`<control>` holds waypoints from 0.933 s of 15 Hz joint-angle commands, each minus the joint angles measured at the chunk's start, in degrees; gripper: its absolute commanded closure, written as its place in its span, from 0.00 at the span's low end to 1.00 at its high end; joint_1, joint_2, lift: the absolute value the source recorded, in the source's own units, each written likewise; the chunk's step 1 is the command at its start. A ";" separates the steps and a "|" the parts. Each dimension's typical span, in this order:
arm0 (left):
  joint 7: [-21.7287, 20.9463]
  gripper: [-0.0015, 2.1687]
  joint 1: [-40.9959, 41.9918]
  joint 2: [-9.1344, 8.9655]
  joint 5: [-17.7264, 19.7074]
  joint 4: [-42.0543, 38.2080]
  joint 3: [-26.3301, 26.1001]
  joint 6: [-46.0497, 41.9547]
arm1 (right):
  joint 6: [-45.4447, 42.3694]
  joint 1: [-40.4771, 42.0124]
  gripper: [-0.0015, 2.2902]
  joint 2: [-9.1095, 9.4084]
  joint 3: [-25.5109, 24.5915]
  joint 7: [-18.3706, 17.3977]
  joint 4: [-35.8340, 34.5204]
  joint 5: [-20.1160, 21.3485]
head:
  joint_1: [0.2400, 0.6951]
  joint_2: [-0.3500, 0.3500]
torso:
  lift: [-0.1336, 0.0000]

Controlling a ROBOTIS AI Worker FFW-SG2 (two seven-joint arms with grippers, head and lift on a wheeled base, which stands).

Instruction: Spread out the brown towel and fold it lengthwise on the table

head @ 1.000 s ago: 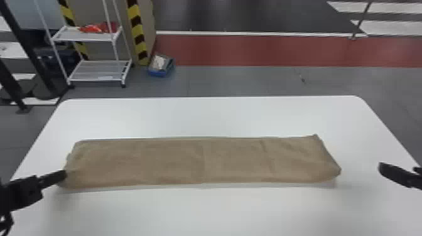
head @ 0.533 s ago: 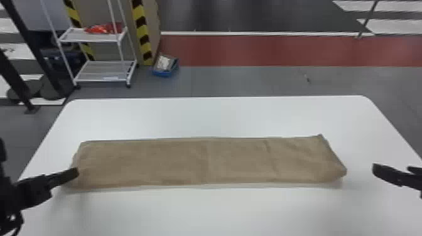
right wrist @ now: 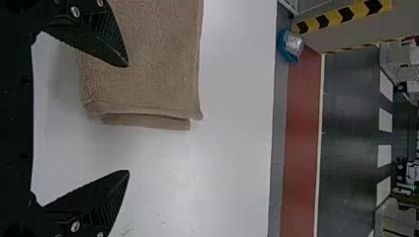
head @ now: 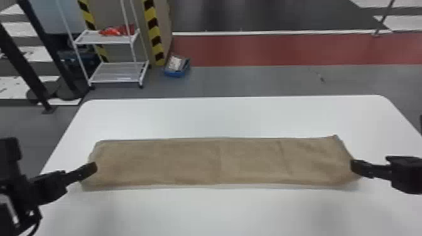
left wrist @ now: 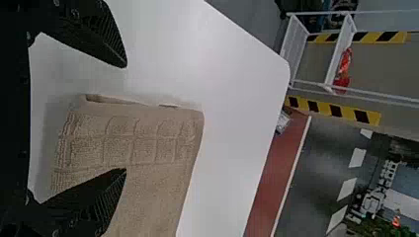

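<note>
Got brown towel (head: 219,161) laid flat on the worktop (head: 207,213), as a long, narrow strip running L to R across the lower mid of frame. Looks folded lengthwise already, prob. why so slim; in R wrist view, can make out layers stacked at the short end, w/ an under layer poking slightly past the top one. Mostly smooth, bar faint creases R of centre and a small peak at the strip's upper R corner.

Placed at the towel's L end, lower L of frame: L tool (left wrist: 125,117). Placed at its R end, by the R edge of frame: R tool (right wrist: 129,118). Spread wide, both, w/ nothing pinched. Set w/ one finger over cloth and one out over bare worktop each side, so straddling the short ends. Can't tell if touching cloth.

Posted one per end prob. to square up or straighten the strip evenly, w/o skewing the fold. Seems nearly done, w/ maybe only tidying left. If adjusting, needs a light, matched nudge from both sides; could otherwise drag the top layer off the lower, or rumple such soft stuff mid-strip.
</note>
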 commanded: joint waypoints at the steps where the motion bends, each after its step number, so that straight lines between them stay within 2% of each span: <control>1: 0.10 0.03 0.94 -0.01 0.58 -0.80 0.00 -1.63 | 0.84 -0.07 0.06 0.19 1.53 0.00 0.59 1.26 | 1.00 0.61 | 0.07; 5: 0.10 0.03 0.94 -0.36 0.58 -0.45 -0.26 -2.16 | 0.14 -0.16 0.08 0.19 2.14 -1.32 3.57 0.55 | 1.00 0.62 | 0.07; 9: 0.10 0.03 1.29 -0.53 0.58 -0.89 0.00 -2.16 | 1.90 1.51 0.08 1.07 1.97 -0.18 -2.67 -1.47 | 1.00 0.65 | 0.07; 11: 0.10 0.03 1.38 -0.53 0.58 -0.80 0.00 -2.16 | 3.30 1.16 0.08 1.69 3.29 -0.35 -3.02 -1.38 | 1.00 0.66 | 0.07; 14: 0.10 0.03 1.38 -0.71 0.58 -0.71 -0.18 -2.16 | 2.07 -1.74 0.08 2.13 5.84 -1.41 3.66 -0.50 | 1.00 0.69 | 0.07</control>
